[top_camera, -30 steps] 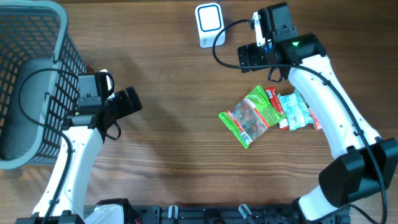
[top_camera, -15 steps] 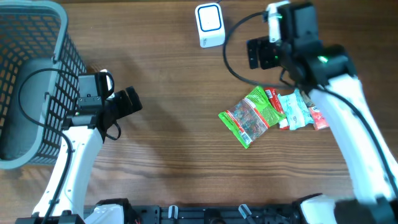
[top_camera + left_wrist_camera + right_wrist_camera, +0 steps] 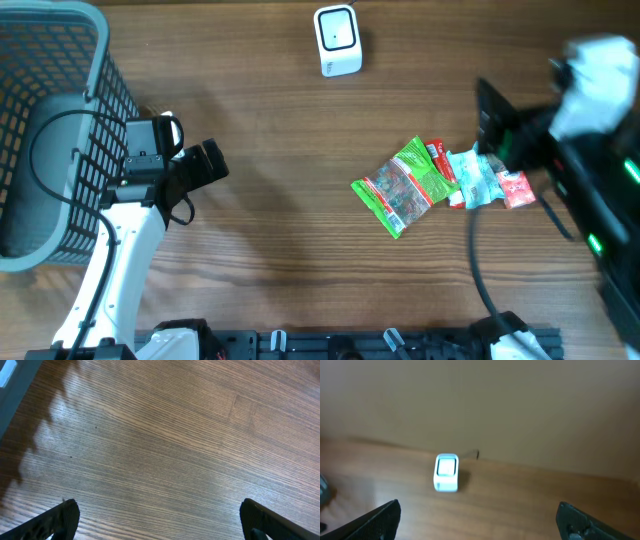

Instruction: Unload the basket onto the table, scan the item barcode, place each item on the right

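Note:
A small pile of snack packets lies right of the table's middle: a green packet (image 3: pixel 405 187), a pale teal one (image 3: pixel 475 178) and a red one (image 3: pixel 516 188). The white barcode scanner (image 3: pixel 337 40) stands at the back edge, and in the right wrist view the scanner (image 3: pixel 446 472) shows small and far off. My right gripper (image 3: pixel 487 118) hovers blurred above the right end of the pile, open and empty (image 3: pixel 480 522). Open over bare wood and holding nothing, my left gripper (image 3: pixel 205 165) is at the left (image 3: pixel 160 525).
A grey plastic basket (image 3: pixel 50 130) fills the left edge of the table, its corner (image 3: pixel 10 380) just showing in the left wrist view. The right arm's cable loops over the table below the packets.
My right arm has swung from beside the scanner to the right side of the table and risen toward the camera, now blurred. The left arm and the packets have not moved.

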{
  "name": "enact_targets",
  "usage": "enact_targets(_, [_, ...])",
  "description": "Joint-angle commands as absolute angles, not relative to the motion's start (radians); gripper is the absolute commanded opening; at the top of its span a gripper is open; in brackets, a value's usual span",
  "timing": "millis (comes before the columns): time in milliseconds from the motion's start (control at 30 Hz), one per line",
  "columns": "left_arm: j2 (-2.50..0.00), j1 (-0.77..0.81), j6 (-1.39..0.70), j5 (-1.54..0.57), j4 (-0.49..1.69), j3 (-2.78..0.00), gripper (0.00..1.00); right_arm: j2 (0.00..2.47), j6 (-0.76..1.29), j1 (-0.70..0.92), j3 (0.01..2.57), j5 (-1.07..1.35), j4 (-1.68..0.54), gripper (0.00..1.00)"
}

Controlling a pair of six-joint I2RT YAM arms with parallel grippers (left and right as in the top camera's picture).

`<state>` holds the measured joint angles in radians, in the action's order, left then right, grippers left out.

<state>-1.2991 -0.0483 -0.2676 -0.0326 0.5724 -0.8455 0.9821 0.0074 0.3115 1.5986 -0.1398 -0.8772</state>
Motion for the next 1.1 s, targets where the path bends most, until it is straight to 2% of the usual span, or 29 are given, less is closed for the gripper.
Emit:
enact_targets(0, [-1.304,-0.052,-0.272,-0.044,0.568,-0.843,1.00,0.863,0.027,0.315,1.604,-0.157,-0.876,1.00])
enact_targets(400, [-1.304,-0.052,-0.272,-0.044,0.568,-0.843,1.00,0.630,0.023,0.315,1.592,-0.160,-0.970,1.00])
enact_targets(667, [-1.304,-0.052,-0.272,-0.044,0.568,-0.843,1.00,0.450,0.004,0.233,1.374,-0.157,-0.936,1.00])
enact_targets(933, [-1.304,-0.052,-0.272,-0.044,0.568,-0.843,1.00,0.164,0.054,0.117,0.958,-0.128,-0.640,1.00])
enact_targets(1067, [-1.304,-0.052,-0.272,-0.044,0.569,-0.843,1.00,0.073,0.052,0.097,0.754,-0.073,-0.386,1.00])
